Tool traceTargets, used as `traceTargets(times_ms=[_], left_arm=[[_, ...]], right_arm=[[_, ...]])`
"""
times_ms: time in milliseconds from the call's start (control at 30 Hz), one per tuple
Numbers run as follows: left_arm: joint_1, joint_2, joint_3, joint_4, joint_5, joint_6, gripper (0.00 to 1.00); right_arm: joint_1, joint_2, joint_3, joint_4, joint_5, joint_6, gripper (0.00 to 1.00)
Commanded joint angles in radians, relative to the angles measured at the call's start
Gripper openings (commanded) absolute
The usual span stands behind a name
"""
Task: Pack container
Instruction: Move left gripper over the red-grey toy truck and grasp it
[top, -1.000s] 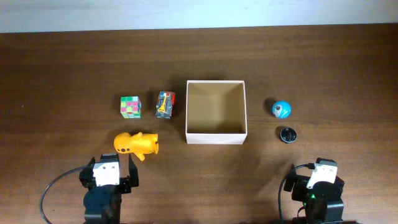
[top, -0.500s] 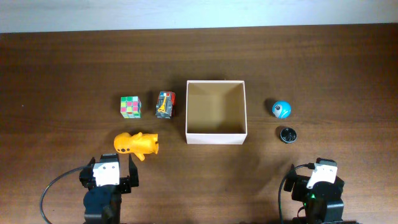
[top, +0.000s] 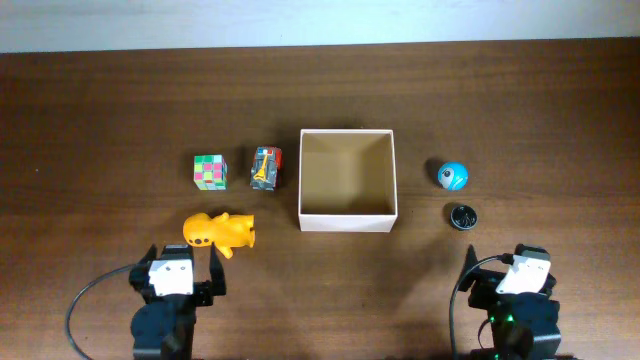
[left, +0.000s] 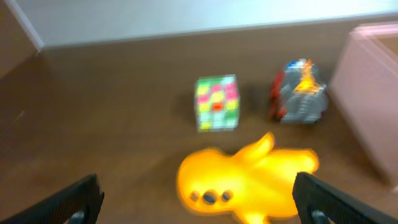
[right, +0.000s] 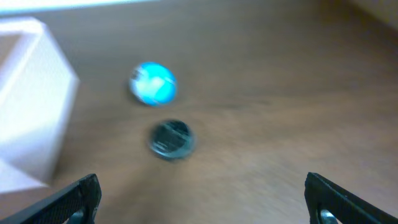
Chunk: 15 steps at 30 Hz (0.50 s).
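now left end effector (left: 195, 186), right end effector (right: 201, 186) raised, jaws wide.

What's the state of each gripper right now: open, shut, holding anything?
Left gripper: open, holding nothing.
Right gripper: open, holding nothing.

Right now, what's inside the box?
Nothing visible: the overhead view shows only bare tan floor and inner walls in the box. The wrist views show just its outer wall, so they cannot confirm.
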Motion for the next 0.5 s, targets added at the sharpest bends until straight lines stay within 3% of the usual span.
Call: traceTargets(times_ms=[0, 167, 333, 467], left_arm=[[0.004, -0.011, -0.010, 0.061, 0.234, 0.019, 0.99], [0.004, 0.006, 0.000, 0.066, 0.275, -0.076, 0.99], [0.004, 0.116, 0.117, 0.031, 0.306, -0.096, 0.99], [0.005, 0.307, 0.313, -0.030, 0.305, -0.095, 0.99]], right_arm=[[-0.007, -0.011, -0.005, 0.049, -0.220, 0.038, 0.99], [-0.007, -0.006, -0.002, 0.116, -0.525, 0.038, 0.99], [-0.007, 0.086, 0.092, 0.121, -0.535, 0.045, 0.99], [-0.007, 0.301, 0.266, 0.078, -0.508, 0.042, 0.99]])
